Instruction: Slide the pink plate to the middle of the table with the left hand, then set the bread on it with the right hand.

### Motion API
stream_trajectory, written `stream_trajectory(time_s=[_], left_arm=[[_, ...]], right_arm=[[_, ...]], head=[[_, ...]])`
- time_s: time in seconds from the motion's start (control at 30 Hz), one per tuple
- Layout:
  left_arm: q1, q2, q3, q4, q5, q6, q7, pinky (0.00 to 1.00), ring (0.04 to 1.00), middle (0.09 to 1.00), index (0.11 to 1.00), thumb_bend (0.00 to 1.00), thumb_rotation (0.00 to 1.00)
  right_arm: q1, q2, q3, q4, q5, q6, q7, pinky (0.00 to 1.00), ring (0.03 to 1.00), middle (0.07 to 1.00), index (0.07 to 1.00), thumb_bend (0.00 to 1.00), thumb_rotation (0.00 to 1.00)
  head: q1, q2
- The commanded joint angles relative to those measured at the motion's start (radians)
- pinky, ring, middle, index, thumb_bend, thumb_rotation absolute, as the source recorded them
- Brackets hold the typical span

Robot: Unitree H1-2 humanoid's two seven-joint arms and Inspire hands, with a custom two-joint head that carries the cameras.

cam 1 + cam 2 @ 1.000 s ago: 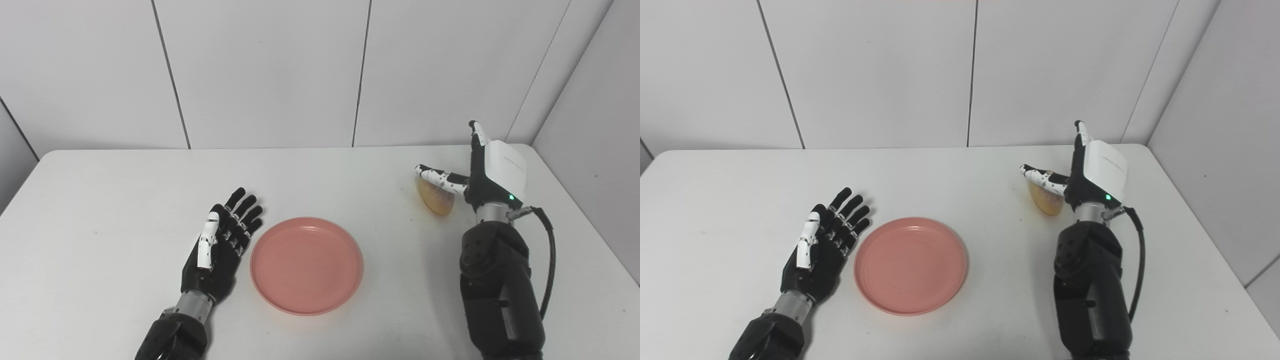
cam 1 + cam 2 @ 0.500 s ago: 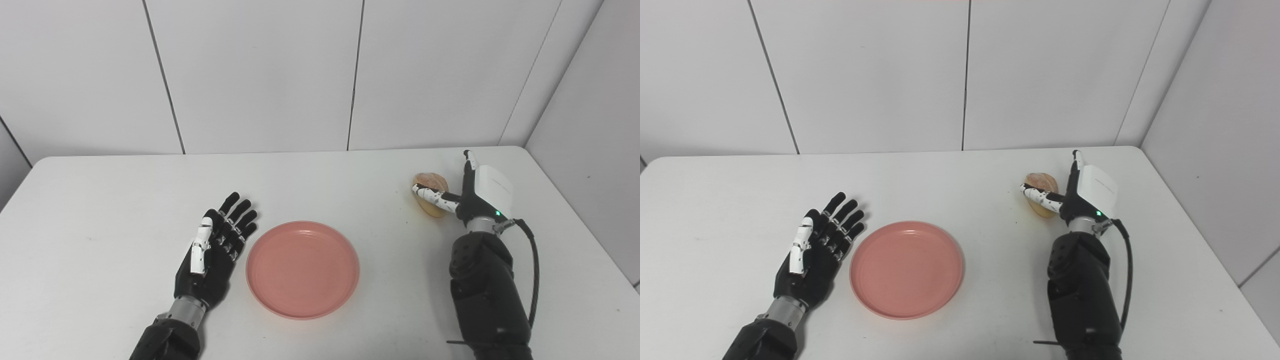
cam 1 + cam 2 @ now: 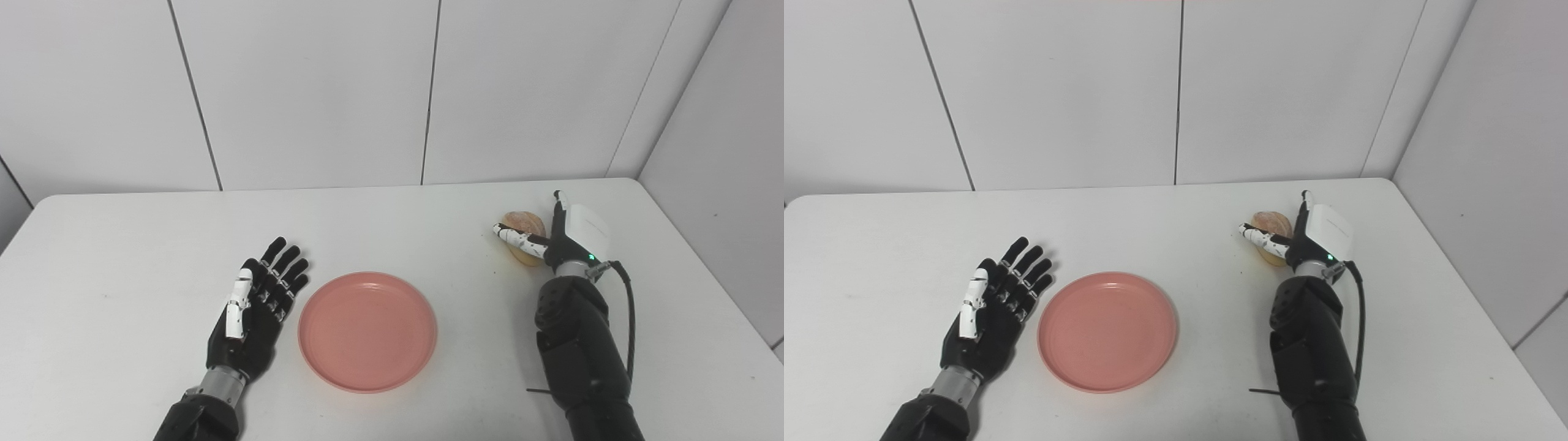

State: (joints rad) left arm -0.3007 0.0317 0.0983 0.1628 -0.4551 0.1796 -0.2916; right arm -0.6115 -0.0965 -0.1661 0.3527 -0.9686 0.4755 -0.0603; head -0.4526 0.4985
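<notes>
The pink plate lies empty near the middle of the white table. My left hand rests open and palm up on the table just left of the plate, close to its rim but apart from it. The bread, a small tan roll, lies at the back right of the table. My right hand stands edge-up right beside it. Its thumb reaches left across the front of the roll, and its fingers rise along the roll's right side. The hand is spread, not closed on the bread.
White wall panels run along the table's far edge, and a wall stands close on the right. The table's right edge lies just beyond my right arm, which has a black cable looping off its wrist.
My right hand has come down from a raised pose to table height beside the bread. The whole picture has shifted a little. Left hand and plate keep their places.
</notes>
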Motion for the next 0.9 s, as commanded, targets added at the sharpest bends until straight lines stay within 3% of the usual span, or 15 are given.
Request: stream_trajectory(time_s=[0.0, 0.1, 0.37, 0.67, 0.87], left_arm=[[0.025, 0.01, 0.005, 0.022, 0.005, 0.04, 0.014, 0.96, 0.925, 0.932, 0.913, 0.31, 1.0], [0.026, 0.012, 0.004, 0.021, 0.003, 0.04, 0.014, 0.96, 0.923, 0.932, 0.915, 0.31, 1.0], [0.029, 0.01, 0.004, 0.015, 0.002, 0.04, 0.017, 0.96, 0.922, 0.933, 0.917, 0.31, 1.0], [0.029, 0.01, 0.004, 0.011, 0.003, 0.044, 0.02, 0.96, 0.924, 0.935, 0.919, 0.31, 1.0], [0.031, 0.009, 0.008, 0.003, -0.001, 0.045, 0.021, 0.95, 0.917, 0.929, 0.916, 0.32, 1.0]], right_arm=[[-0.065, -0.011, 0.004, 0.0, -0.004, -0.006, -0.032, 0.77, 0.831, 0.858, 0.905, 1.0, 0.68], [-0.075, -0.014, 0.014, 0.013, 0.002, -0.006, -0.034, 0.77, 0.829, 0.851, 0.898, 1.0, 0.68], [-0.099, -0.022, 0.029, 0.054, 0.022, -0.006, -0.041, 0.62, 0.681, 0.708, 0.781, 1.0, 0.67], [-0.126, -0.032, 0.047, 0.111, 0.066, -0.006, -0.085, 0.55, 0.629, 0.661, 0.72, 1.0, 0.6], [-0.143, -0.049, 0.057, 0.155, 0.062, -0.006, -0.08, 0.66, 0.734, 0.75, 0.794, 0.98, 0.57]], head=[[0.001, 0.002], [0.001, 0.005], [0.004, 0.01], [0.002, 0.013], [0.004, 0.02]])
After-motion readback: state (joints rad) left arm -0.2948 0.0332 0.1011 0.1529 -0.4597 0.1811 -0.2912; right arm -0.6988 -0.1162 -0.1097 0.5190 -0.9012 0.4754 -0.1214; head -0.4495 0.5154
